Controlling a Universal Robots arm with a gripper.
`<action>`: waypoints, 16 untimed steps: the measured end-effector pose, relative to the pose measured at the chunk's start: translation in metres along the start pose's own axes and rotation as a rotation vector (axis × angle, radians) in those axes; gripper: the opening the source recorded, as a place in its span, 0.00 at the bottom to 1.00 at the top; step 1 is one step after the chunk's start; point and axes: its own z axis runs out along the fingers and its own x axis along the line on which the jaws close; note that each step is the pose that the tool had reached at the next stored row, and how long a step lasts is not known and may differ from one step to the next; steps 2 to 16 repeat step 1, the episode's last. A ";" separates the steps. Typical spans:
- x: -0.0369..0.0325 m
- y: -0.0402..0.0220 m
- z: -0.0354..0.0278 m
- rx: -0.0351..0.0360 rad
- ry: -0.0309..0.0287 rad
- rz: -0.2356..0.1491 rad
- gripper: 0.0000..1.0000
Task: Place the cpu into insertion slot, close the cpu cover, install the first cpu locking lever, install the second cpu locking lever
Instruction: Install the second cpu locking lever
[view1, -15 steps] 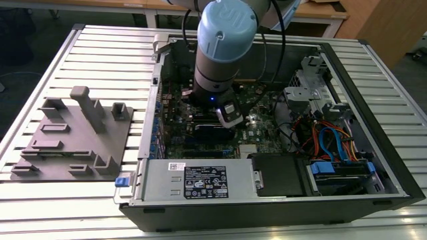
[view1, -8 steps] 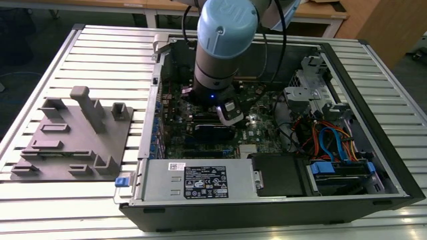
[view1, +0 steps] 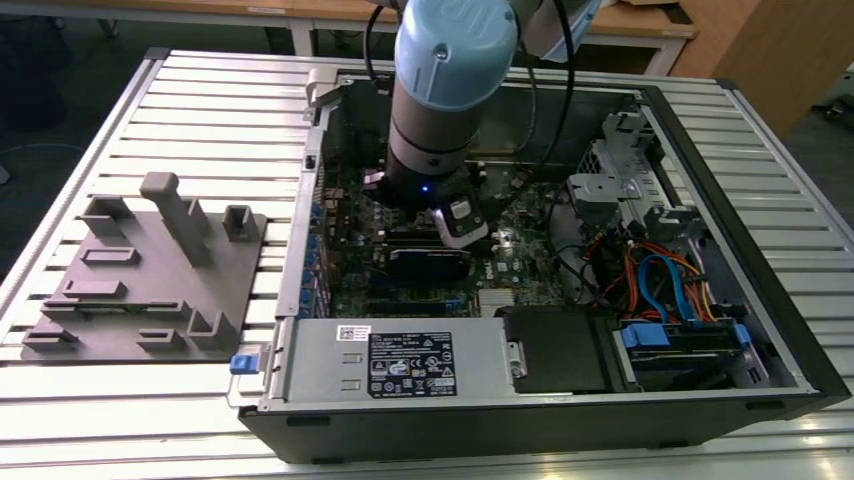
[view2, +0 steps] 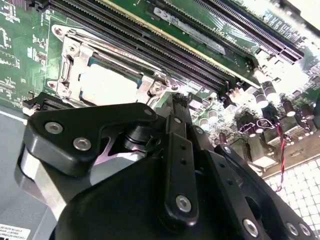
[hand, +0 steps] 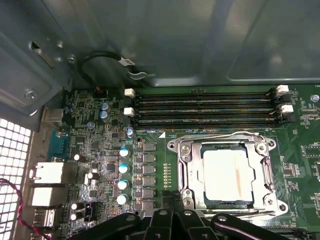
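Note:
In both wrist views the cpu (hand: 225, 172) (view2: 107, 82) lies flat in the insertion slot (hand: 182, 150), its pale metal top showing through a square window. The silver cpu cover (hand: 264, 170) lies down flat over it, framing the chip. Thin wire levers run along two sides of the socket (hand: 220, 134) (hand: 250, 216). My gripper (hand: 172, 202) (view2: 175, 102) hovers just beside the socket's edge, its black fingers drawn together and shut on nothing. In the exterior view the arm reaches down into the open computer case, with the gripper (view1: 457, 238) low over the board.
Long black memory slots (hand: 205, 105) run beside the socket, and capacitors (hand: 123, 170) stand on its other side. A black card (view1: 427, 262), the power supply (view1: 400, 365) and cable bundles (view1: 654, 280) crowd the case. A grey fixture plate (view1: 147, 270) lies at the exterior view's left.

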 end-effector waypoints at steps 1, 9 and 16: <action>0.0000 0.0000 0.0000 -0.0001 0.0000 0.000 0.11; 0.0000 0.0000 0.0000 -0.0001 0.0000 0.000 0.11; 0.0000 0.0000 0.0000 -0.0001 0.0000 0.000 0.11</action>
